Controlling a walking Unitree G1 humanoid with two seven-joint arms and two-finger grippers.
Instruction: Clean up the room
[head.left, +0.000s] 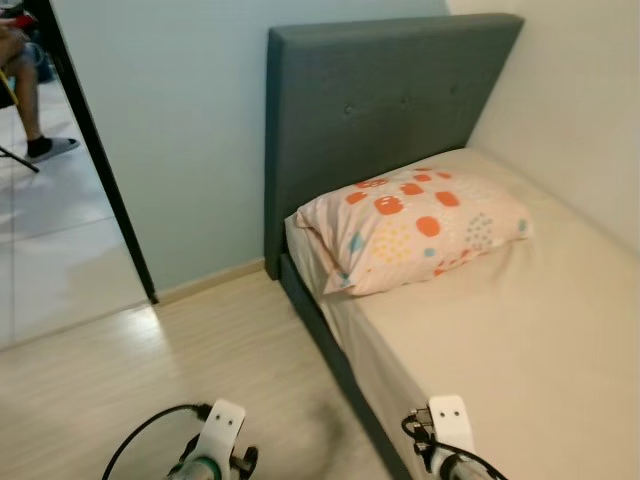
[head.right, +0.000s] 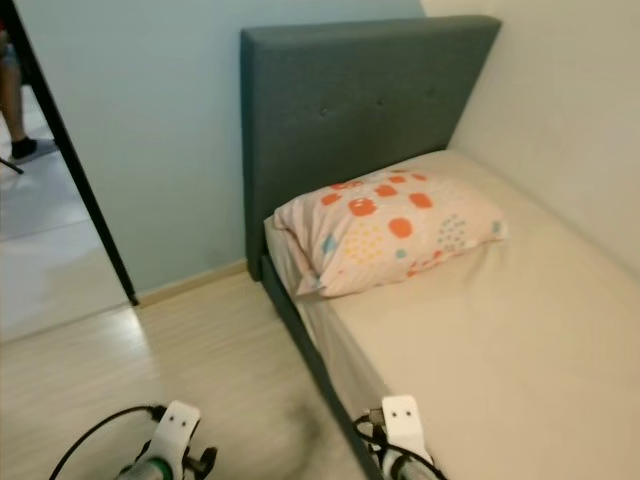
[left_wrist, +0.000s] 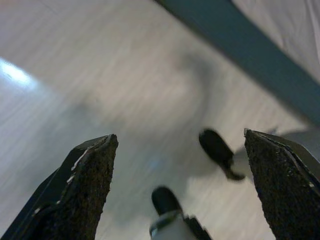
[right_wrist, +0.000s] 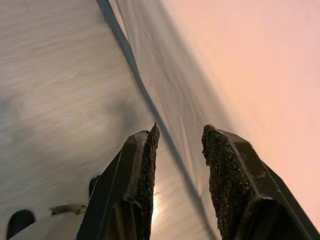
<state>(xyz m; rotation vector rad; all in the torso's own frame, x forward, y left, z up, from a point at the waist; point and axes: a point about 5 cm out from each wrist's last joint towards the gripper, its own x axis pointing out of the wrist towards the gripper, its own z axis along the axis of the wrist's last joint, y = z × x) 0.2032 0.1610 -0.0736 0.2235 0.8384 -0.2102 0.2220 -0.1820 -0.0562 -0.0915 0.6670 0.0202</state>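
A bed (head.left: 520, 330) with a beige sheet and a grey headboard (head.left: 370, 110) stands against the right wall. A cream pillow (head.left: 410, 225) with orange and teal spots lies at its head. My left arm (head.left: 215, 445) hangs low over the wood floor; its gripper (left_wrist: 180, 150) is open with nothing between the fingers. My right arm (head.left: 445, 440) hangs by the bed's near edge; its gripper (right_wrist: 180, 150) holds nothing, the fingers a narrow gap apart, above the line where bed frame meets floor.
Pale wood floor (head.left: 150, 380) stretches left of the bed. A dark door frame (head.left: 100, 160) opens at the far left onto a tiled room where a person's leg and shoe (head.left: 45, 145) show. A light blue wall (head.left: 180, 130) stands behind.
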